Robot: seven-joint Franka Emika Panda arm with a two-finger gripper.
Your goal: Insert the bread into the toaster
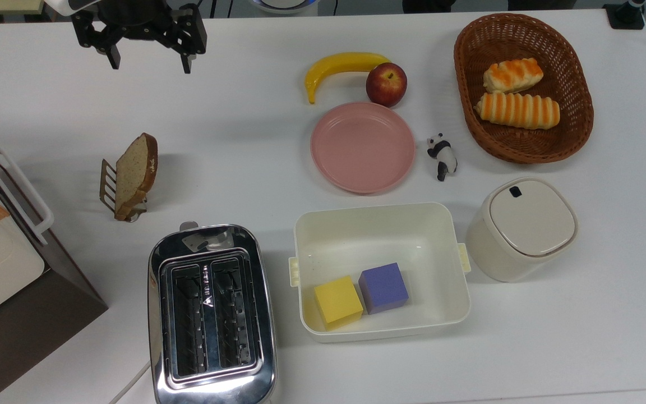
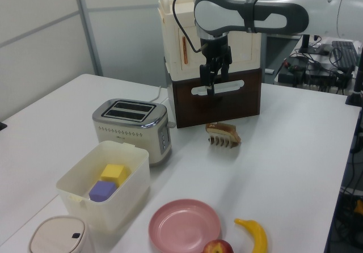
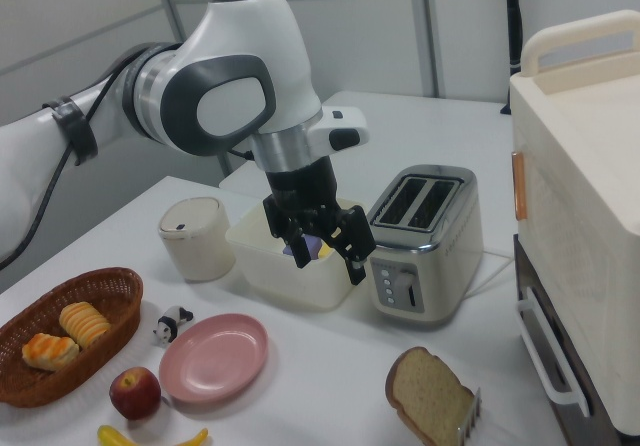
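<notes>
Hanging above the worktop (image 1: 278,168) with its fingers spread and nothing between them, the hand (image 1: 149,59) is apart from everything. Nearest it, lower down, the bread (image 1: 137,171) leans upright in a small rack (image 1: 111,191). Farther past that stands the toaster (image 1: 211,314), both slots vacant.

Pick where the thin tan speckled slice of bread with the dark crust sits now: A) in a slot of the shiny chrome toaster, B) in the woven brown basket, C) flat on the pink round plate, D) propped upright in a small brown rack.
D: the bread leans upright in the small brown rack, apart from the toaster.
</notes>
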